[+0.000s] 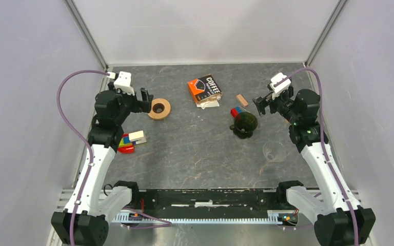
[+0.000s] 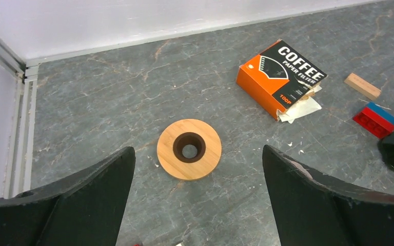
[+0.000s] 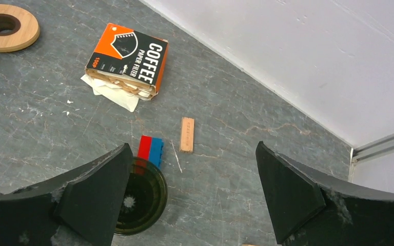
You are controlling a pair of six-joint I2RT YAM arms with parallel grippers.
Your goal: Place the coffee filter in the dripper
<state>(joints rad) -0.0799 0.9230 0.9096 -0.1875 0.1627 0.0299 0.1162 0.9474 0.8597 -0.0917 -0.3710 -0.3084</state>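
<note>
While the left gripper (image 2: 197,151) and right gripper (image 3: 192,147) gape wide, empty, the white paper coffee filter (image 3: 107,92) lies near the dark round plastic dripper (image 3: 144,197).

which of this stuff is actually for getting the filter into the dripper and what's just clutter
For the job:
coffee filter, white paper poking from the orange box
dripper, the dark funnel

Just lying about:
the orange box
wooden ring
clear glass cup
small wooden block
red-and-blue brick
coloured toy bricks
</note>
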